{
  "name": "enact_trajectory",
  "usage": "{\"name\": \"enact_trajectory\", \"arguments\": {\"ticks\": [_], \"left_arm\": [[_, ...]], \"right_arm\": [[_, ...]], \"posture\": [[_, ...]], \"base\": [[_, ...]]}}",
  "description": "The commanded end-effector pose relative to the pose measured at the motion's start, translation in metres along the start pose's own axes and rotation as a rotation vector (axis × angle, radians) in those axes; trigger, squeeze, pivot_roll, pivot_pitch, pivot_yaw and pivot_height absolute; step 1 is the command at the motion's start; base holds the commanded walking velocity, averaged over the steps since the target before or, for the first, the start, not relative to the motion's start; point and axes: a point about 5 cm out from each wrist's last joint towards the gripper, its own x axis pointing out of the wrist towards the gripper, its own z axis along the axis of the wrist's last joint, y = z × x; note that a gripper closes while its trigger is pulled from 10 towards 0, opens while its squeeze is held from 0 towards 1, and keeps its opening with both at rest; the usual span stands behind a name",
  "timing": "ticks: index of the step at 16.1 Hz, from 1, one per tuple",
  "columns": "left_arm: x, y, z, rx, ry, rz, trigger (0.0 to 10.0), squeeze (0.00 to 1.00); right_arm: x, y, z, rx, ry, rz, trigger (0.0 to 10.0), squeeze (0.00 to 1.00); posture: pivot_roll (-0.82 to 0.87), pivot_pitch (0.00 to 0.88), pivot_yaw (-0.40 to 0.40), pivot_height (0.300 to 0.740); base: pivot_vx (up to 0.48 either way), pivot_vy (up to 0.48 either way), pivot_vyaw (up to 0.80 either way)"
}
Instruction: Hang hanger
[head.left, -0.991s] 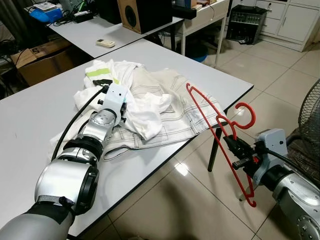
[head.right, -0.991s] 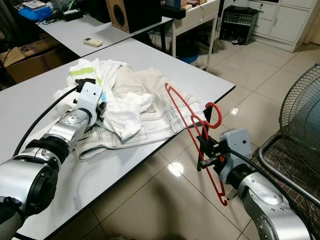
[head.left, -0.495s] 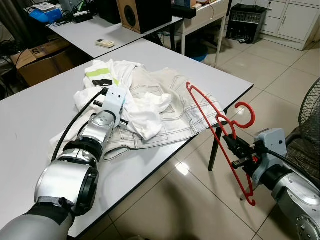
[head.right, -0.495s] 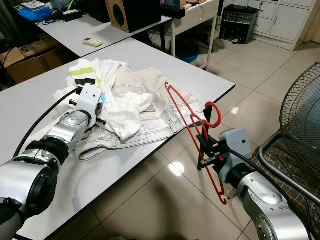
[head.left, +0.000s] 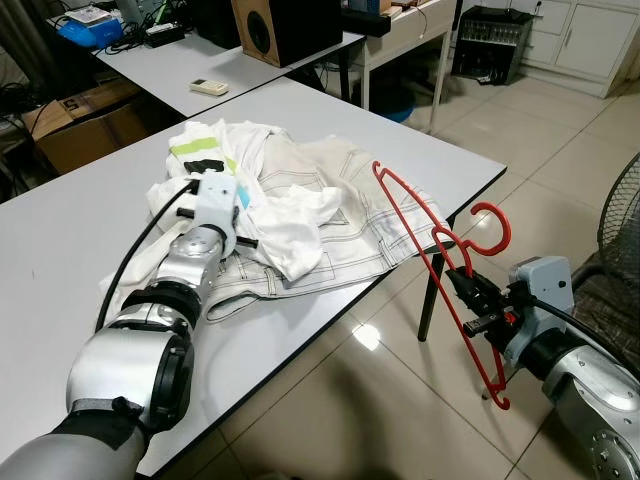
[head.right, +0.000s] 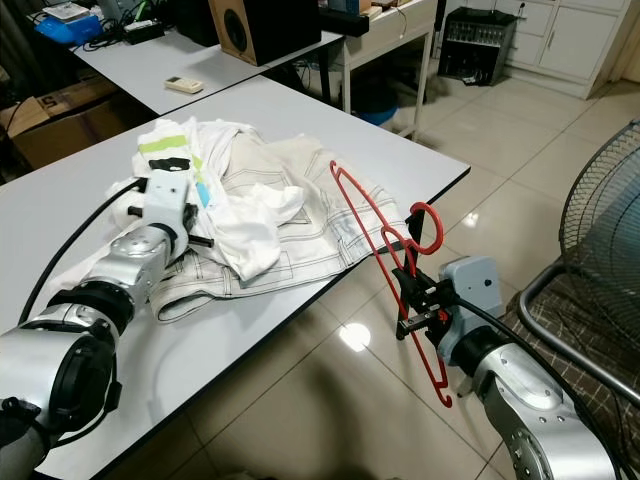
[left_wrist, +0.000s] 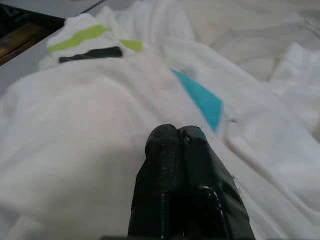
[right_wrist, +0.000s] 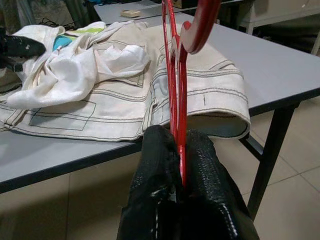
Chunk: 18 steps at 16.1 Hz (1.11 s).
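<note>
Your right pincer (head.right: 408, 297) pinches the thin red plastic hanger (head.right: 385, 258) just off the grey table (head.left: 60, 250) corner, its long axis slanting up over the edge. The pile of white and beige clothes (head.left: 300, 215) lies beyond the hanger on the table; your left pincer (left_wrist: 175, 137), pressed together, rests on it.

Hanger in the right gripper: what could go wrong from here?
1. The right gripper pinches the red hanger on one thin bar beside the table, so it may swivel or slip in the grip.
2. The hanger's upper end overlaps the beige trousers at the table edge; a swing could snag them.
3. The left gripper is shut against the white shirt and might drag it.
</note>
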Motion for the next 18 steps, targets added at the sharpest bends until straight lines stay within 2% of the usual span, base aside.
{"name": "enact_trajectory", "arguments": {"ticks": [1,4,5,7,8,9,10,11,12,14,18], "left_arm": [[-0.003,0.020,0.003,-0.029,-0.029,0.049,0.0,0.00],[-0.007,0.044,0.010,-0.083,-0.099,0.106,0.0,0.00],[-0.008,0.046,0.011,-0.108,-0.117,0.095,0.0,0.00],[-0.008,0.040,0.008,-0.161,-0.129,0.013,0.0,0.00],[-0.008,0.031,0.008,-0.143,-0.146,-0.065,0.0,0.00],[-0.008,0.021,0.005,-0.089,-0.152,-0.142,0.0,0.00],[-0.008,0.014,0.002,-0.066,-0.152,-0.146,10.0,0.00],[-0.008,0.009,0.003,-0.051,-0.165,-0.157,10.0,0.00],[-0.007,0.004,0.005,-0.006,-0.176,-0.159,10.0,1.00],[-0.006,0.001,0.003,0.080,-0.167,-0.117,10.0,1.00],[-0.006,0.010,0.003,0.157,-0.151,0.023,10.0,1.00]], "right_arm": [[0.000,0.001,-0.003,0.001,0.003,-0.003,10.0,0.00],[0.000,0.004,-0.007,0.008,0.010,0.004,10.0,0.00],[0.000,0.005,-0.008,0.010,0.011,0.008,10.0,0.00],[0.003,0.008,-0.009,0.011,0.005,0.014,10.0,0.00],[0.003,0.009,-0.009,0.010,0.003,0.009,10.0,0.00],[0.004,0.009,-0.010,0.016,0.000,-0.004,10.0,0.00],[0.005,0.011,-0.011,0.019,-0.002,-0.016,10.0,0.00],[0.005,0.011,-0.011,0.024,-0.008,-0.022,10.0,0.00],[0.006,0.012,-0.010,0.024,-0.014,-0.026,10.0,0.00],[0.006,0.012,-0.011,0.022,-0.015,-0.031,10.0,0.00],[0.006,0.012,-0.010,0.011,-0.014,-0.028,10.0,0.00]], "posture": [[-0.20,0.000,0.185,0.740],[-0.19,0.000,0.190,0.740],[-0.19,0.000,0.193,0.740],[-0.19,0.000,0.203,0.740],[-0.20,0.000,0.205,0.740],[-0.20,0.000,0.207,0.740],[-0.20,0.000,0.209,0.740],[-0.20,0.000,0.209,0.740],[-0.20,0.000,0.214,0.740],[-0.22,0.000,0.216,0.740],[-0.23,0.000,0.214,0.740]], "base": [[0.000,0.000,0.00],[0.000,0.000,0.00],[0.000,0.000,0.00],[0.000,0.000,0.00],[0.000,0.000,0.00],[0.000,0.000,0.00],[0.000,0.000,0.00],[0.000,0.000,0.00],[0.000,0.000,0.00],[0.000,0.000,0.00],[0.000,0.000,0.00]]}}
